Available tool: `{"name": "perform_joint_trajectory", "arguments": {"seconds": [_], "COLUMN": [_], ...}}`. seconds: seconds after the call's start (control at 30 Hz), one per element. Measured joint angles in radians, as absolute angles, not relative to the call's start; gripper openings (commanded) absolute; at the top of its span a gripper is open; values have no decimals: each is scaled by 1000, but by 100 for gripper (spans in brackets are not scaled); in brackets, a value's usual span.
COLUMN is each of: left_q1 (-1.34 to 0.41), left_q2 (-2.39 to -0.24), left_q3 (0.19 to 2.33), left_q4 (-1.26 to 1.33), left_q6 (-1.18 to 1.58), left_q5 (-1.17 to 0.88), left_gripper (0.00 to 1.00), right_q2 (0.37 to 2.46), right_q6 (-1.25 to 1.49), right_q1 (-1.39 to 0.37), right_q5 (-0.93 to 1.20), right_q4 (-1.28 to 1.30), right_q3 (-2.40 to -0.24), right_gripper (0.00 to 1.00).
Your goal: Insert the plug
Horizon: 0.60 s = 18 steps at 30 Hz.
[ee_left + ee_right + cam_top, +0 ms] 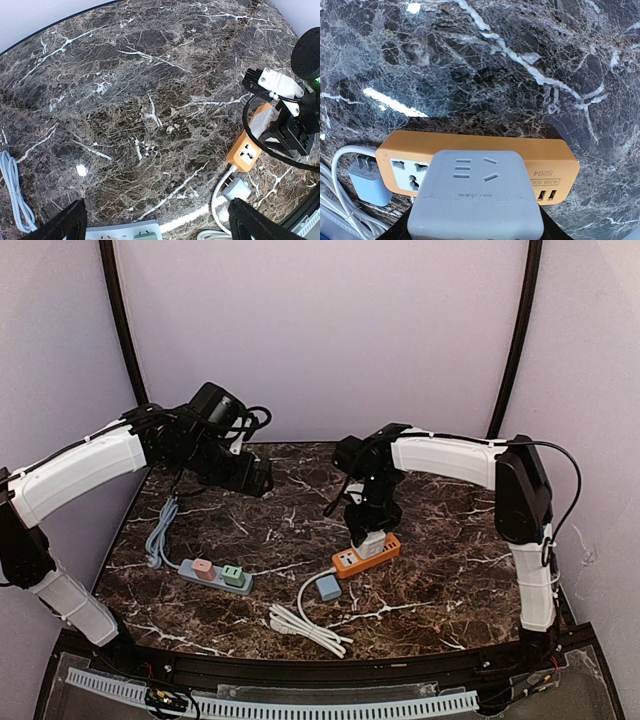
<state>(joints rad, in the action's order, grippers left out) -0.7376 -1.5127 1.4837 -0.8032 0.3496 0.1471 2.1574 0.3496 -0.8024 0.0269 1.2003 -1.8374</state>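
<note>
A boxy white plastic adapter plug [475, 197], clamped in the right gripper [369, 530], sits over the middle of an orange rectangular power strip [547, 162] on the dark marble-patterned table [430, 570]; whether its pins are seated cannot be told. The left gripper [262, 480] hangs well apart, fingers [65, 225] spread wide.

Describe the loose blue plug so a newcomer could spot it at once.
Start at the marble table, right of centre, where the orange power strip lies. Just off its near-left end lies the light-blue plug beside a white cable. Unlike the pink plug and green plug, it sits in no socket.
</note>
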Motion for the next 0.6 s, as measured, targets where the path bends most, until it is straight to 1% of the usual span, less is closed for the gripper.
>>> {"name": "perform_joint_trajectory", "arguments": {"seconds": [0.17, 0.3, 0.5, 0.6], "left_q1": [-738, -738, -738, -738], "left_q2": [-1513, -1517, -1519, -1519], "left_q3": [1494, 1509, 1522, 1523], "left_q4": [-803, -806, -808, -808], "left_q6": [347, 342, 339, 339], "left_q5": [155, 167, 185, 192], "left_gripper": [99, 99, 99, 99], "right_q2": [2151, 2144, 2140, 2138], "right_q6": [351, 353, 353, 353], "right_q1": [-802, -802, -802, -802], "right_q5": [27, 28, 27, 27], "right_q4": [1195, 1188, 1185, 1186], "right_q3": [-1832, -1829, -1829, -1829], "right_gripper": [13, 21, 31, 40]}}
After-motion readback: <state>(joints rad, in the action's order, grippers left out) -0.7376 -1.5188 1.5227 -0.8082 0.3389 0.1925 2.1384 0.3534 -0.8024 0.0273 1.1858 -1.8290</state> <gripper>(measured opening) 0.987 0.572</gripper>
